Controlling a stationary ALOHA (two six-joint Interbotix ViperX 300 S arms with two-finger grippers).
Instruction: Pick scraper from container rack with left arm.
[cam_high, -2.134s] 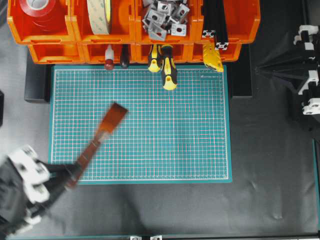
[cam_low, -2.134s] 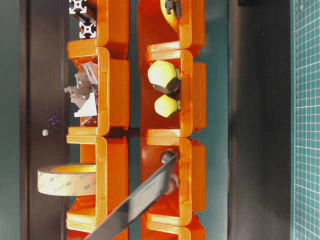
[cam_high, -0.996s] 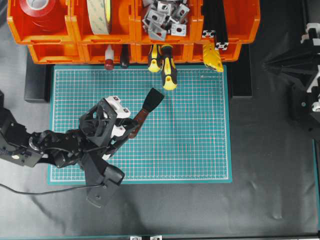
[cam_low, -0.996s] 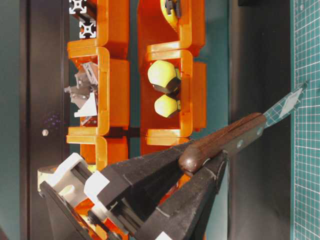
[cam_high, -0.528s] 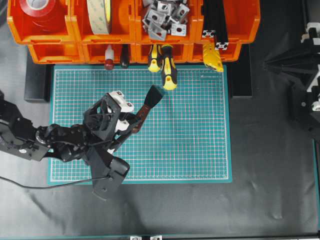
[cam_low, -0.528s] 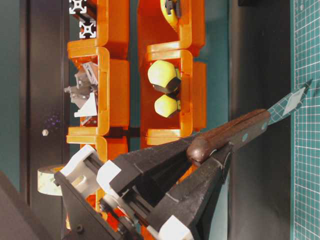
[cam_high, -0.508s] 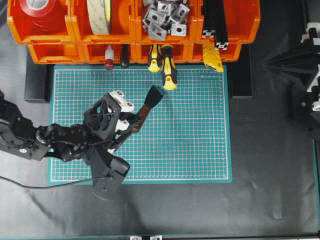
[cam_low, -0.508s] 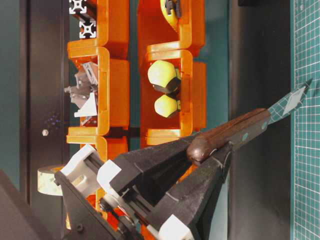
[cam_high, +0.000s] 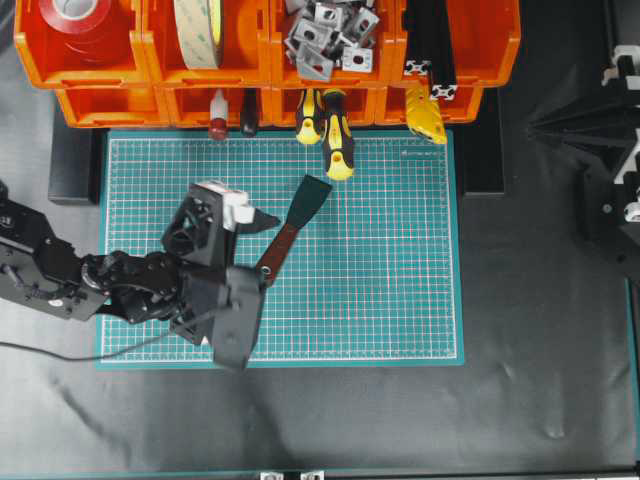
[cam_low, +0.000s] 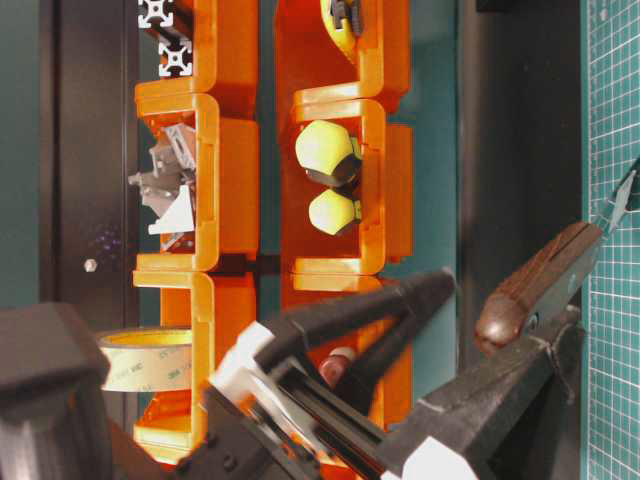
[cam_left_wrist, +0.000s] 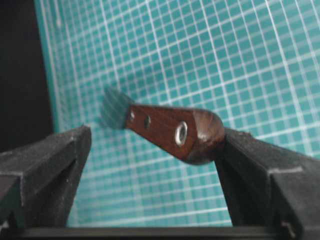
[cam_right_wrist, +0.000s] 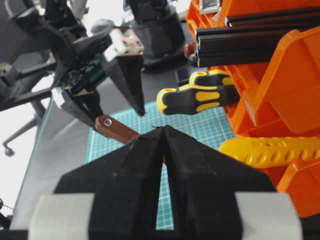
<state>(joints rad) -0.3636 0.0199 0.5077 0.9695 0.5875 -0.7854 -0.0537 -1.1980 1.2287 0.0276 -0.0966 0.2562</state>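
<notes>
The left arm's gripper (cam_high: 262, 248) stands with its fingers spread apart over the green cutting mat (cam_high: 400, 300), near the centre-left of the overhead frame. The scraper (cam_high: 291, 224) lies out of the container rack (cam_high: 270, 60), which fills the top of that frame. Its wooden handle end sits between the open fingers and its dark blade points up and to the right, toward the yellow-and-black screwdrivers (cam_high: 336, 140).

In the left wrist view the handle (cam_left_wrist: 175, 132) touches only the right-hand finger (cam_left_wrist: 265, 185); the left-hand finger (cam_left_wrist: 45, 170) stands well clear, so nothing is clamped. Whether the blade rests on the mat cannot be told for certain. The tool's long axis slants across the gap between the fingers, at a clear angle to them.

The right arm's gripper (cam_right_wrist: 164, 131) is closed on nothing and parked at the far right edge, much farther from the tool than the left.
</notes>
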